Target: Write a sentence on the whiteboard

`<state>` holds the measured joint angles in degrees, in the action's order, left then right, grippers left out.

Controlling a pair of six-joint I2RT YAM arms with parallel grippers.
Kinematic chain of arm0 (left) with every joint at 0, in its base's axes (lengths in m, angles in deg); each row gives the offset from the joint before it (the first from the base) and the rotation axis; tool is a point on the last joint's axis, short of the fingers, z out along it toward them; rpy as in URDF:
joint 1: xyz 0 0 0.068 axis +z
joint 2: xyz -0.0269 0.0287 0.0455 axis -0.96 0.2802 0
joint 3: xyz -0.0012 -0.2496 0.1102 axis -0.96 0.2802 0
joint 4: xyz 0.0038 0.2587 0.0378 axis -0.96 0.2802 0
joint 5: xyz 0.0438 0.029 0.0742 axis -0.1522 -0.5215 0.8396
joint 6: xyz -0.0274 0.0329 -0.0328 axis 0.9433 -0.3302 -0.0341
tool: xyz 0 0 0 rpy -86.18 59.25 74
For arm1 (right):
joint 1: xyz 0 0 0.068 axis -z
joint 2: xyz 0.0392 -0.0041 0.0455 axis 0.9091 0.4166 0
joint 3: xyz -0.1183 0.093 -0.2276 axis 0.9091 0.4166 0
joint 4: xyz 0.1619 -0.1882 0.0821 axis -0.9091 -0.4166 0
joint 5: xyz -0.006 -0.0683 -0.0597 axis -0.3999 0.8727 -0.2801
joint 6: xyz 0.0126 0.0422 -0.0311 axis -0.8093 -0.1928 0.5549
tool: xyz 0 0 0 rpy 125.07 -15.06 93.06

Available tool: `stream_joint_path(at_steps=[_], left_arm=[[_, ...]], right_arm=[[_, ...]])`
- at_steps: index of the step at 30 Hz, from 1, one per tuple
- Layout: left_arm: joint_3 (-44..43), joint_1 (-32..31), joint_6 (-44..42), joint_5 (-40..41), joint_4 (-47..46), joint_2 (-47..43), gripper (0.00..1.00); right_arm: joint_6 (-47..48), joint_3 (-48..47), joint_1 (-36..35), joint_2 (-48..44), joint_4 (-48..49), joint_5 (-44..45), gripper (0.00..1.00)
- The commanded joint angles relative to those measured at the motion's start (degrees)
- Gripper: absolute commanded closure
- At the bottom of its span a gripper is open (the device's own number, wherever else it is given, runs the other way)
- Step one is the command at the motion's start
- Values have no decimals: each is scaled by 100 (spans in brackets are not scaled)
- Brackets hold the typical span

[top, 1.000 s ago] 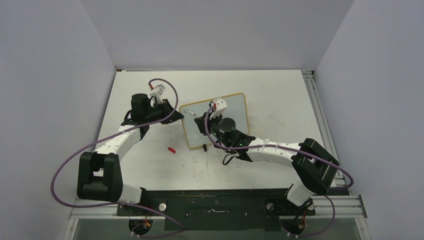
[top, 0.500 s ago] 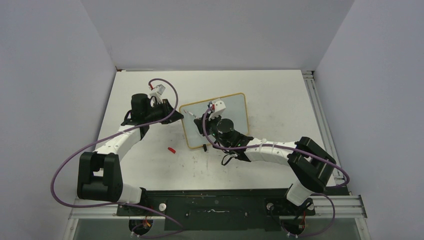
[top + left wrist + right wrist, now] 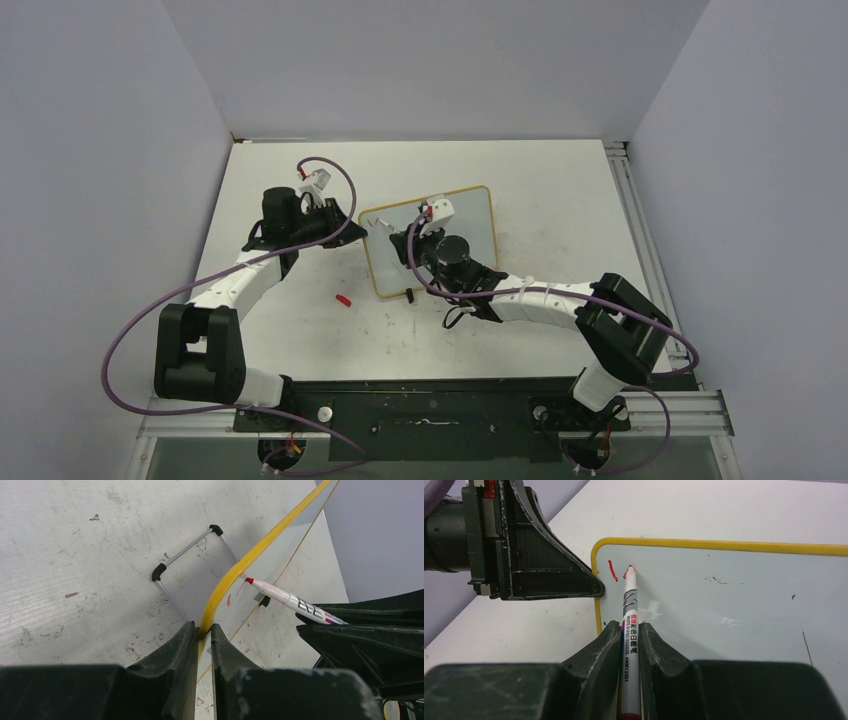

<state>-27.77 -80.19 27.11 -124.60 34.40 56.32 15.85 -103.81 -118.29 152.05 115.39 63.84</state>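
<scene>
The right arm has shifted its elbow a little to the left over the last second; the left arm has not budged. The white worktop (image 3: pixel 560 200) carries the whiteboard (image 3: pixel 478 222), which stands tilted on its wire stand (image 3: pixel 187 555) near the middle. The left gripper (image 3: pixel 202 639) is pinched narrow on the yellow frame at the board's corner. The right gripper (image 3: pixel 630 627) reaches over the board face, clamped on a whiteboard marker (image 3: pixel 629 605) whose red tip touches the surface just inside that same corner. Of the sentence (image 3: pixel 612 571) I can see only a short curved red stroke beside the tip, plus a small dab at the tip itself. A small red piece (image 3: pixel 343 299) lies on the worktop, left of the board's near edge and apart from it.
</scene>
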Motion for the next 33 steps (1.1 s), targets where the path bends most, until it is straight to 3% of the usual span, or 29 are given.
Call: stream_joint_path(at_steps=[1,33], left_arm=[[-215,-57,-34,-92,-52,-153,100],[-209,-57,10,-100,-81,-233,100]], right_arm=[[2,-270,36,5,337,113,95],[-148,124,-309,69,304,293,95]])
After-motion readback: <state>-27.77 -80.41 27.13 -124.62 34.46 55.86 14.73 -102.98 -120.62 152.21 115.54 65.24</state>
